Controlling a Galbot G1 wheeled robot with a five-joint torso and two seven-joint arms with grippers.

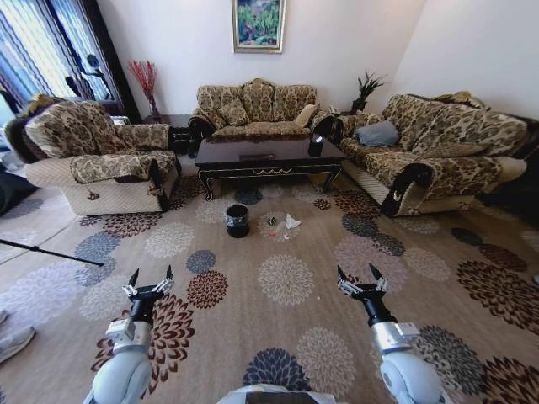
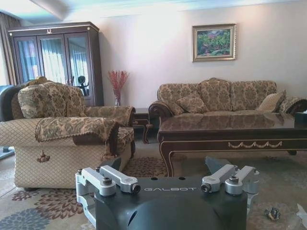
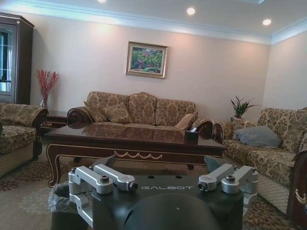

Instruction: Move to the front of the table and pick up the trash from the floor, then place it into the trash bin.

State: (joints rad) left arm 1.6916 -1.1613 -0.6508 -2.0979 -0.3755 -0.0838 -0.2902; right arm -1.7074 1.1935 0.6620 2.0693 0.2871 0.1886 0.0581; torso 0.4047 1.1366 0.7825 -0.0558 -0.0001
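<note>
Lying on the floor (image 1: 286,278) just in front of the coffee table (image 1: 268,156): the trash (image 1: 282,225), a white crumpled tissue beside small dark bits and something clear (too small to tell apart). Trash bin (image 1: 237,220) stands just left of it, black, round, clear bag liner, contents not visible. Left hand (image 1: 148,282) and right hand (image 1: 362,279) hover low over the carpet, well short of the trash, fingers spread, holding nothing.
</note>
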